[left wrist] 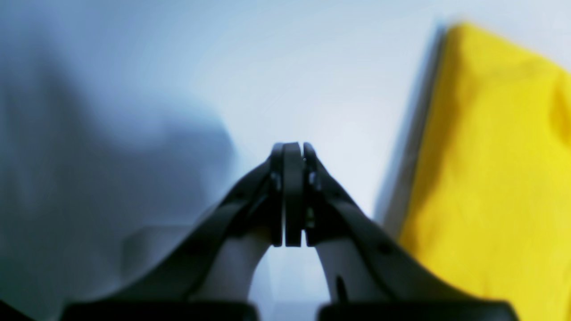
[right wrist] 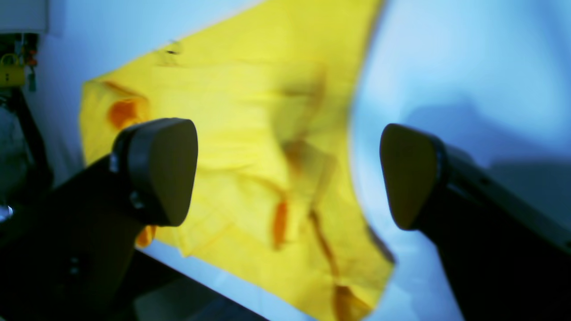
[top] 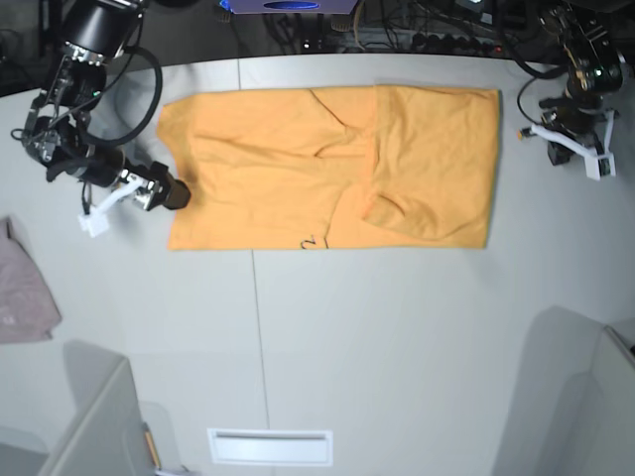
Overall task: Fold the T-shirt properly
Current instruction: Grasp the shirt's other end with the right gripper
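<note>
Lying flat on the grey worktop (top: 327, 337), the T-shirt (top: 298, 169) is a soft, creased orange-yellow rectangle with one side panel folded over. Right fingers (right wrist: 169, 169) stand wide apart, empty, at its edge; left fingers (left wrist: 292, 196) are pressed together, empty, cloth just beside them. Risk: a shallow pinch could catch only one layer, dragging the fold askew.
</note>
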`<state>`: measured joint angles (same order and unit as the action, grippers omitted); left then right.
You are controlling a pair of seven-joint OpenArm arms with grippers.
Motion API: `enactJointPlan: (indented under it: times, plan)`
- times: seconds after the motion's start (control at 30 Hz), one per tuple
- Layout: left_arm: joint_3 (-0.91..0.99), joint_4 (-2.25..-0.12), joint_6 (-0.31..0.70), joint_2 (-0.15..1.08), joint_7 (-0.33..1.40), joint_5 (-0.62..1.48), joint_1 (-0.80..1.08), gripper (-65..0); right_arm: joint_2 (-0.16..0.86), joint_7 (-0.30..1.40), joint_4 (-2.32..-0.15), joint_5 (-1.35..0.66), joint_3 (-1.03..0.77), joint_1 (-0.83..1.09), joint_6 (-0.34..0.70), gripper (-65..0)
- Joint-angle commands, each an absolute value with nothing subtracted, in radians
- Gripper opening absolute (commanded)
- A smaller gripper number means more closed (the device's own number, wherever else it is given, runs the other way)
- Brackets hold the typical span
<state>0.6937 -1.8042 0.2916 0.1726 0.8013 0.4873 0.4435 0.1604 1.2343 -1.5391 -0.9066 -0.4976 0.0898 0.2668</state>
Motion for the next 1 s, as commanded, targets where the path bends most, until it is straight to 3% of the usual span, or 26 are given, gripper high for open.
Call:
enactJointPlan:
  times: [0.0,0.07,0.7,0.97]
  plan:
    - [0.704,-1.824,0.294,0.193,0.750,0.496,0.475,-65.0,0.180,1.231,-1.540,-0.932,-0.501,0.081,0.272,-11.7]
    - [0.704,-1.824,0.294,0.193,0.700,0.496,0.519,-65.0,0.186,1.233,-1.524,-0.931,-0.492,0.081,0.272,-14.4]
    - [0.694,-1.817,0.294,0.185,0.696,0.498,0.496,-65.0,0.179,1.227,-1.478,-0.866,-0.246,0.107,0.272,-14.9]
    - [0.673,-1.796,0.294,0.183,0.696,0.498,0.475,-65.0,0.180,1.182,-1.376,-0.865,-0.229,0.070,0.271,-17.3]
